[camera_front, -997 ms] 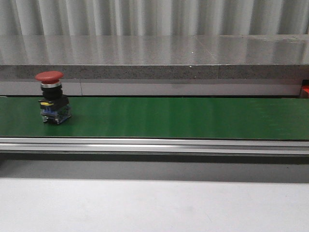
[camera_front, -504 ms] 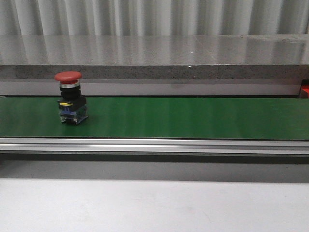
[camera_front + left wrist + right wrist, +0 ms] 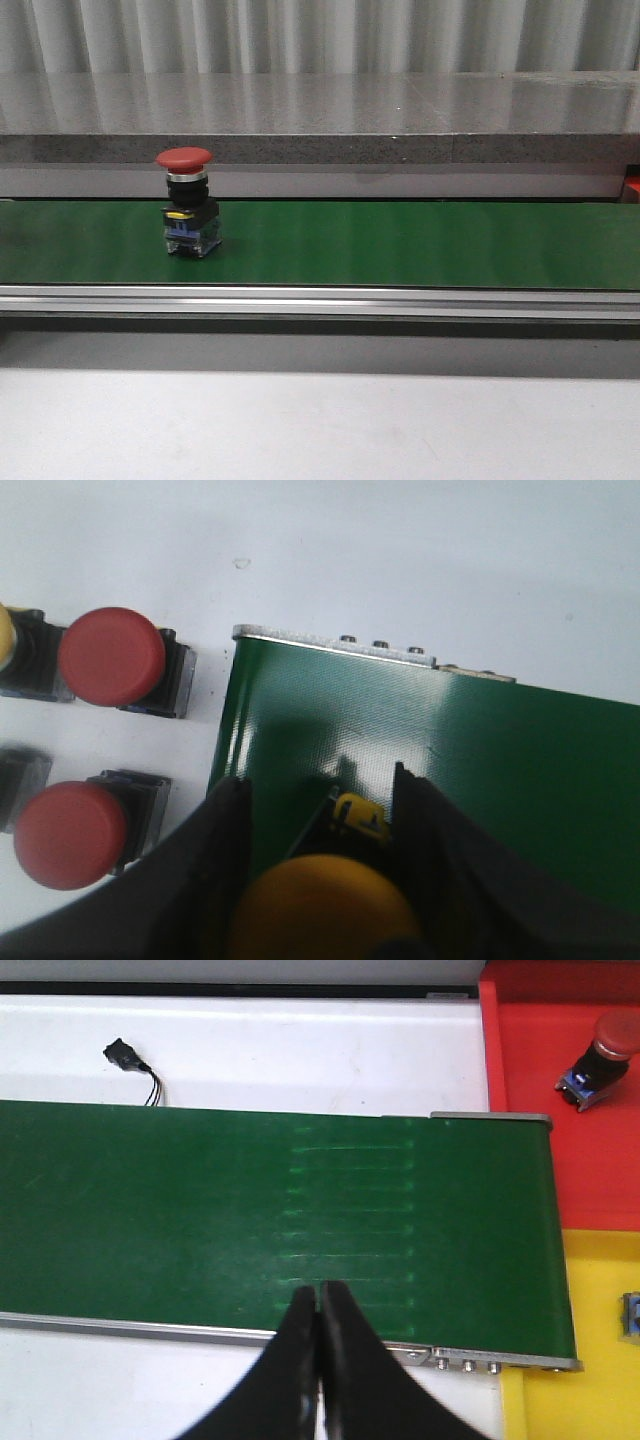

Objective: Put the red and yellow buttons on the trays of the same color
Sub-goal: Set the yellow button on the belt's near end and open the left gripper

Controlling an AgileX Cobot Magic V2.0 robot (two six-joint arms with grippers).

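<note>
Front view: a red button (image 3: 186, 200) with a mushroom cap stands upright on the green conveyor belt (image 3: 400, 245), toward the belt's left part. Neither tool shows here, so its place relative to them cannot be told from this view. A grey ledge (image 3: 320, 110) runs behind the belt, and the white counter (image 3: 320, 425) lies in front.

Left wrist view: the left tool (image 3: 322, 810) is closed around a yellow button (image 3: 325, 905), whose rounded cap fills the gap between the two dark fingers (image 3: 215, 850). Just beyond the fingertips lies the end of the green belt (image 3: 480, 750) with its metal edge. Off to one side of the tool, on the white counter (image 3: 400, 550), stand two red buttons, one (image 3: 112, 657) farther from the tool and one (image 3: 70, 821) nearer, apart from each other.

Right wrist view: the right tool (image 3: 320, 1310) has its fingers pressed together, holding nothing, above the near edge of the green belt (image 3: 200, 1210). Past the belt's end, to the side of the tool, sits a red tray (image 3: 540, 1110) with a red button (image 3: 600, 1055) standing in it. Beside the tool is a yellow tray (image 3: 590, 1360), adjoining the red one.
</note>
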